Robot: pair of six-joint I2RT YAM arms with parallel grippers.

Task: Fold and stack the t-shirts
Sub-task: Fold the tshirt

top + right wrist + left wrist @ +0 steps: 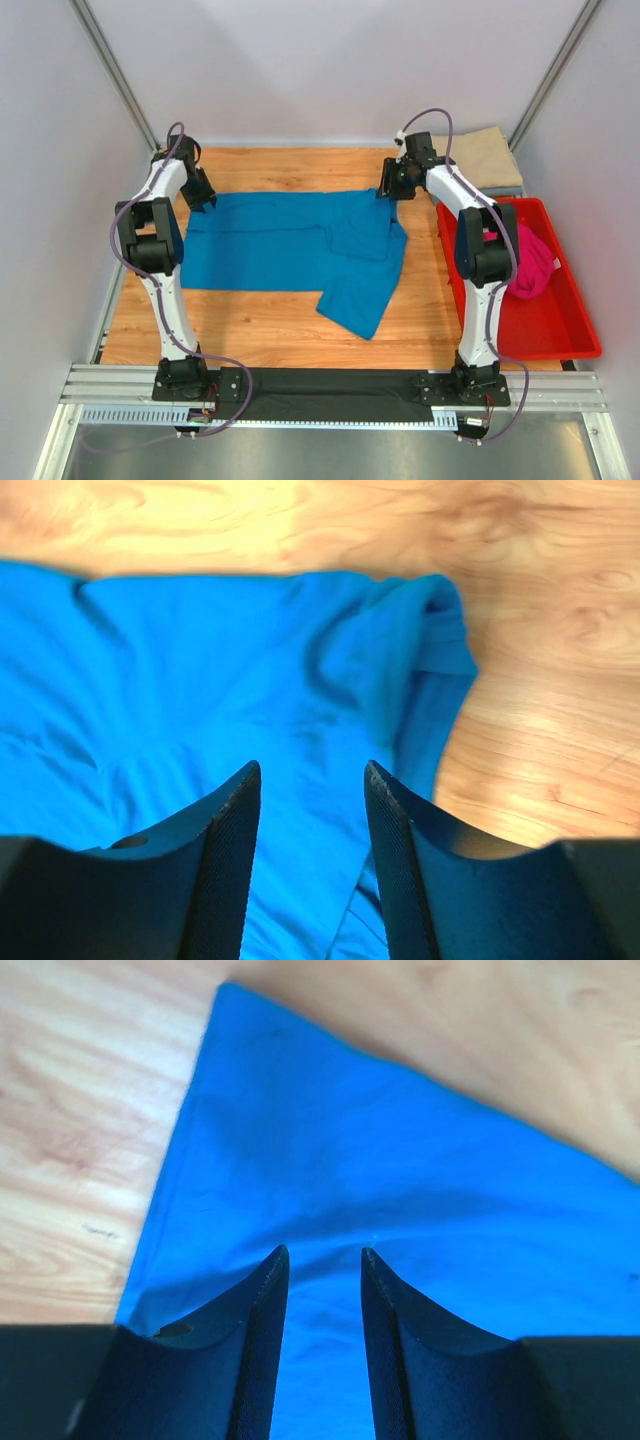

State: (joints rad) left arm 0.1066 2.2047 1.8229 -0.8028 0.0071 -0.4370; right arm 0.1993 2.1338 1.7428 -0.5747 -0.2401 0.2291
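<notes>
Left gripper point(325, 1252): jaws apart, nothing between them, low over the far left corner of the bright blue t-shirt point(290, 245). That corner shows as a sharp point in the left wrist view.

Right gripper point(312, 768): jaws apart, nothing held, over the shirt's far right end, where the cloth is bunched into a small roll at the edge.

Blue shirt: spread mid-table, long axis left to right. Left end straight-edged and flat. Right end rumpled and doubled over, with one flap slanting out toward the near edge. Cannot tell where the collar lies.

Magenta t-shirt point(530, 265): crumpled heap in the red plastic bin point(560, 330), right of the table beside the right arm.

Tan t-shirt point(485, 155): folded flat at the far right corner, beyond the bin.

Surface: wooden table point(260, 320), pale orange grain.

Room: plain white walls point(330, 60), with slanted metal posts point(115, 70) at the far corners.
</notes>
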